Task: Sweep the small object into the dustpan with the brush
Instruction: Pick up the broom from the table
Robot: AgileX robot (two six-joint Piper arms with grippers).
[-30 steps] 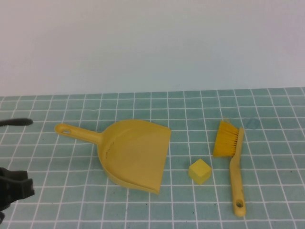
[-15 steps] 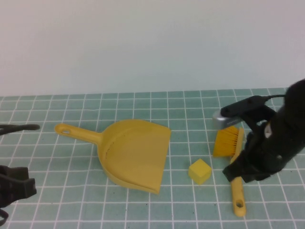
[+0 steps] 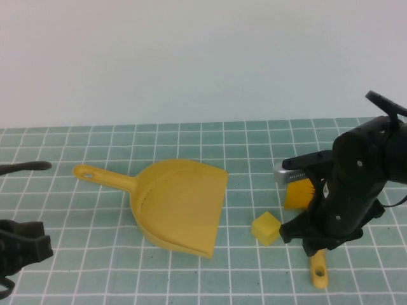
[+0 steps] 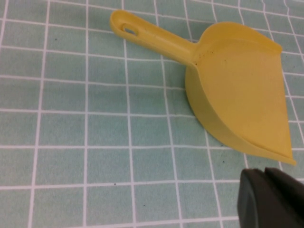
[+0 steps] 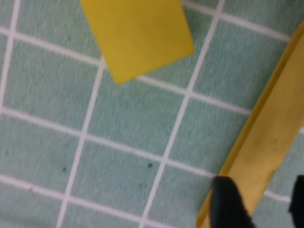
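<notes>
Seen from the high view: yellow dustpan (image 3: 180, 206) lying flat on the green tiled table (image 3: 191, 140), handle pointing toward the robot's left, scoop mouth toward the small yellow cube (image 3: 266, 228) just beside it. Right gripper (image 3: 316, 244) low over the brush (image 3: 316, 267), arm covering most of the handle; only the holed end and a patch of bristles showing. Left gripper (image 3: 22, 244) parked at the near left edge, well apart from the dustpan, pressed closed.

Closer in, the right wrist view: dark fingertips (image 5: 228, 204) standing apart on either side of the brush handle (image 5: 266, 147), not clamped on it, cube (image 5: 137, 33) near, cut off at the frame edge. Contact with the handle hard to judge.

Left wrist view: whole dustpan (image 4: 237, 90), a corner of the left gripper's black body (image 4: 268, 197) only.
</notes>
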